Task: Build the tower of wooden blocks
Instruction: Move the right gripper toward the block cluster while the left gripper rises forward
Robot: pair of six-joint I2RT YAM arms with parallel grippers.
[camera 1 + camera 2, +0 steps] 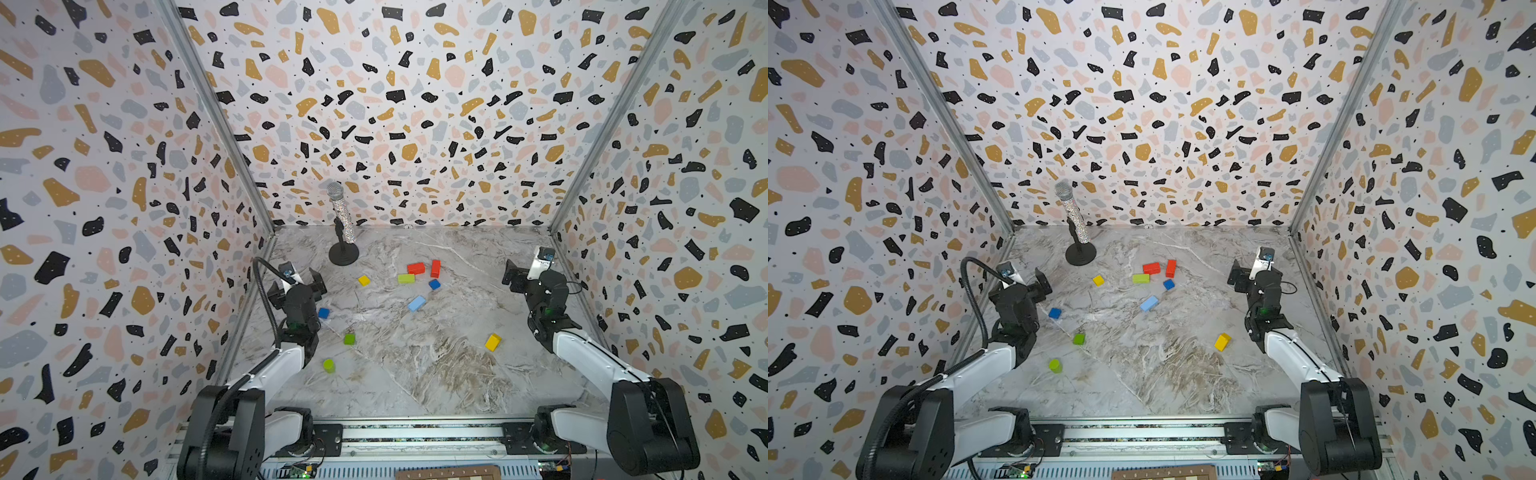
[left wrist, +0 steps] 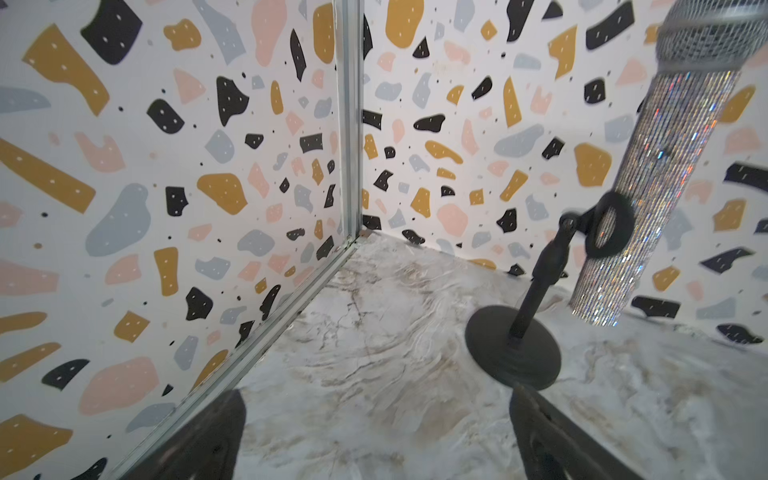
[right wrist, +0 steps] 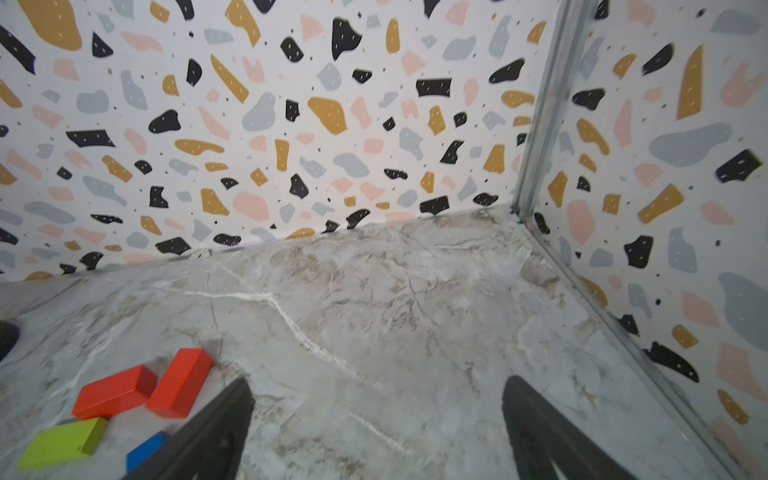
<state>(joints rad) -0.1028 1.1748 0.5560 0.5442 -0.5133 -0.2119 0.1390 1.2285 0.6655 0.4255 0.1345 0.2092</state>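
The wood blocks lie scattered singly on the marble floor, and no tower is in view. In both top views two red bricks, a lime brick, a blue cube and a light-blue brick cluster at mid-back. A yellow cube, another blue cube, a green cube, a lime cylinder and a yellow brick lie apart. My left gripper hangs open and empty by the left wall. My right gripper is open and empty; the red bricks lie well off to its left.
A glittery silver microphone on a black stand stands at the back left, close to my left gripper. Patterned walls enclose the floor on three sides. A metal rail runs along the front edge.
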